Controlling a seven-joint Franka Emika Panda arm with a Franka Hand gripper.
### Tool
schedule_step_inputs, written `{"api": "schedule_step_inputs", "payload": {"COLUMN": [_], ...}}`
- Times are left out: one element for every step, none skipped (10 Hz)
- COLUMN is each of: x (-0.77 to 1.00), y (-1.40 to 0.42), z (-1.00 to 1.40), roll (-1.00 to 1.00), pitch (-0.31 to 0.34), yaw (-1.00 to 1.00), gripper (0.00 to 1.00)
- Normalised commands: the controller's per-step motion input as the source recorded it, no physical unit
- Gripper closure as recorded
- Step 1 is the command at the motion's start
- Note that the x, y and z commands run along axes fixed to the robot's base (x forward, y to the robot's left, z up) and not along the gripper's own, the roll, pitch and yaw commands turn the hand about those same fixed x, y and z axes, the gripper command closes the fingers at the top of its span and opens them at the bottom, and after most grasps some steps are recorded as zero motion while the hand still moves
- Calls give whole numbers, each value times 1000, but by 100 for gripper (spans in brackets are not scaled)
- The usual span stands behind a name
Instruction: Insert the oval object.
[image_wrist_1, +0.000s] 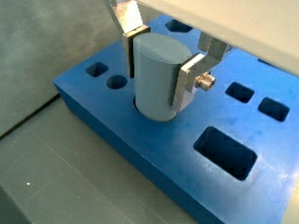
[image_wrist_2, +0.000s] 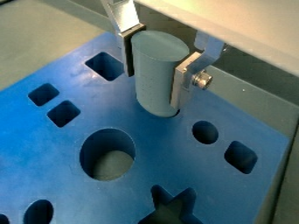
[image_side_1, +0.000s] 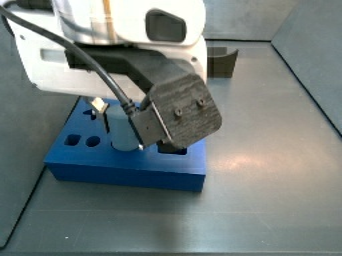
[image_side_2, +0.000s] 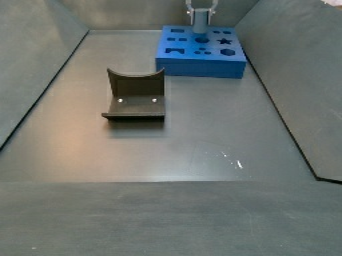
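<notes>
Gripper sits over the blue board at the far end of the bench, jaws pinching the oval object upright, silver fingers flat on its two sides. In both wrist views the peg's lower end already looks sunk into its hole in the board, so this reads as the insertion step, partway down. Next move probably: push straight down till seated, then spread the jaws and lift clear; dark olive block stays unused mid-bench.

Grey floor, blue board, olive block
</notes>
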Motion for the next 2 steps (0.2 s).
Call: {"api": "schedule_step_inputs", "payload": {"x": [0, 0], "y": [0, -49], "z": [-189, 0], "roll": [-19, 37], "pitch": [-77, 0], "yaw": [0, 0], "gripper": [100, 100]}}
